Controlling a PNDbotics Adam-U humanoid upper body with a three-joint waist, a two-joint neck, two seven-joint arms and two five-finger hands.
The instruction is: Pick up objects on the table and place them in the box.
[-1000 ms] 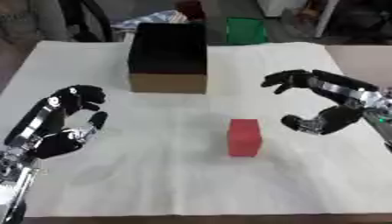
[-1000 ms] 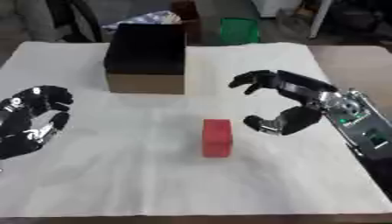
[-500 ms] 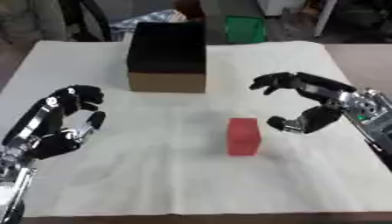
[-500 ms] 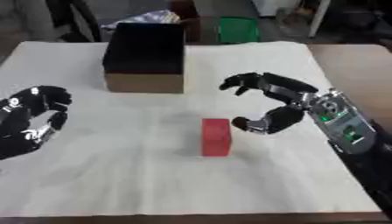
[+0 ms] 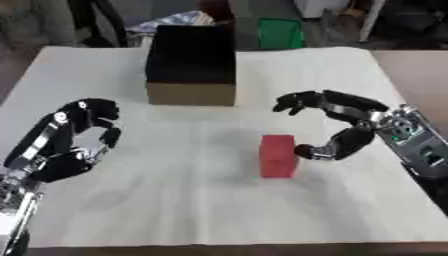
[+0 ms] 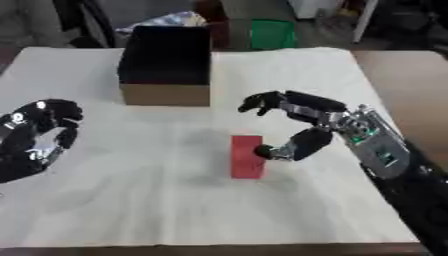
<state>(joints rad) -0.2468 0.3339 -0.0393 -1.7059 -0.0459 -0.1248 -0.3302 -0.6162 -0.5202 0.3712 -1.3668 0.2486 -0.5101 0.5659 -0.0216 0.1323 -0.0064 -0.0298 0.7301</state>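
A red block (image 5: pixel 278 155) stands upright on the white table cover, a little right of centre. My right hand (image 5: pixel 343 123) comes in from the right and arches beside the block, fingers spread above its far side and the thumb tip at its right face; it holds nothing. The box (image 5: pixel 192 65), cardboard outside and black inside, stands open at the back centre. My left hand (image 5: pixel 66 140) hovers over the left side of the table with relaxed, half-curled fingers and nothing in it.
The white cover (image 5: pixel 175 200) spans most of the table, with its front edge near the bottom of the view. Behind the table sit a green bin (image 5: pixel 280 33) and some crumpled material (image 5: pixel 171 22).
My right hand has moved left toward the red block, and its thumb now reaches the block's right side. The block, the box and my left hand have stayed in place.
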